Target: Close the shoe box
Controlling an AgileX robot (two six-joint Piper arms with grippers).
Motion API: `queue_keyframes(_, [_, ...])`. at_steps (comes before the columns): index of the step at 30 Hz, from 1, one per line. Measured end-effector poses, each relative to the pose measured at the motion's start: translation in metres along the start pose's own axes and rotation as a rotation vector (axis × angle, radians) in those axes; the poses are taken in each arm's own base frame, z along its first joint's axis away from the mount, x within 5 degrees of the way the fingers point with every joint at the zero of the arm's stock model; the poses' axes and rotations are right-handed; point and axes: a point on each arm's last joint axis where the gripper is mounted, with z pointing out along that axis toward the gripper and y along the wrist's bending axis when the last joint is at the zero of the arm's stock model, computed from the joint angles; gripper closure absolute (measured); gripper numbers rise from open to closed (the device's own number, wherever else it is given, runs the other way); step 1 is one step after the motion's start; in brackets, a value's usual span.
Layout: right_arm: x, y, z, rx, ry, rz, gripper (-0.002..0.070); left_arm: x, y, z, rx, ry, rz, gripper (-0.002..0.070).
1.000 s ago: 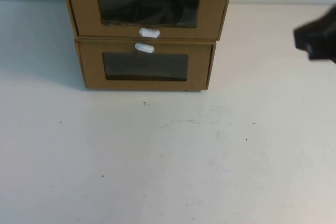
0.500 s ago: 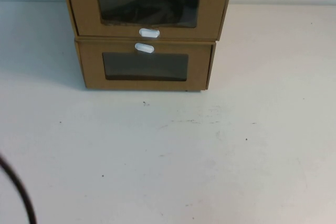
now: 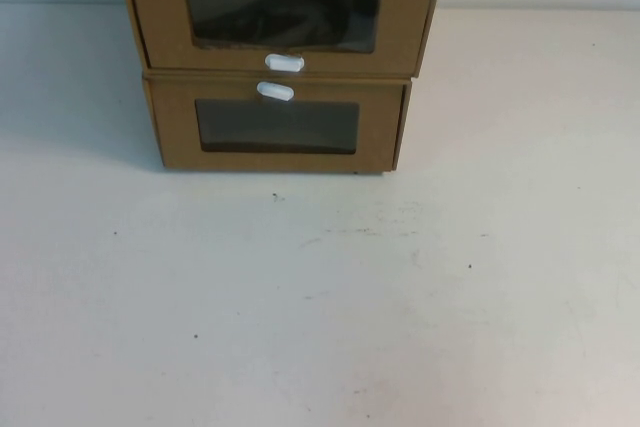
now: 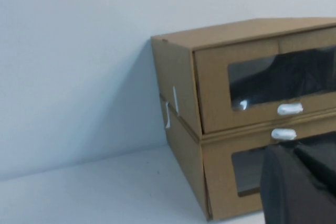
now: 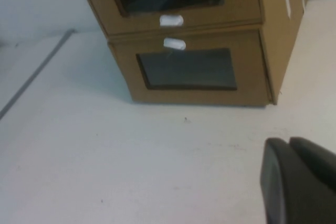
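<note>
The left gripper (image 4: 300, 184) sits low in front of the shoe box (image 3: 280, 12), the right gripper (image 5: 299, 182) farther out; neither's grip state can be told. The shoe box rests directly atop a similar brown box (image 3: 276, 127) on the white tabletop (image 3: 320, 297).

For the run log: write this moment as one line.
shoe box: upper of two stacked, drawer in | lower box: beneath | left pincer: in front of boxes | right pincer: over table, clear of boxes

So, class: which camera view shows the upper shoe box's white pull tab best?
The high view: the pull tab sits centred under the shoe box window, unobstructed. Both wrist views show it too, obliquely, the right wrist cropping the box. The left gripper and right gripper sit at frame corners.
</note>
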Motion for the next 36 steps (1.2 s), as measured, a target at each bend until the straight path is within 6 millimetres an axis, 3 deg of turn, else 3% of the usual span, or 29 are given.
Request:
queue_keyframes(9, [0.029, -0.013, 0.012, -0.004, -0.149, 0.042, 0.0689, 0.069, -0.002, 0.008, -0.066, 0.114, -0.119, 0.0680])
queue_keyframes(29, [0.039, -0.015, 0.015, 0.010, -0.071, 0.043, 0.0689, 0.073, -0.003, 0.008, -0.058, 0.128, -0.140, 0.0680])
queue_keyframes(36, [0.043, -0.018, 0.015, 0.046, -0.013, -0.207, 0.0689, 0.073, -0.003, 0.008, -0.058, 0.128, -0.140, 0.0680])
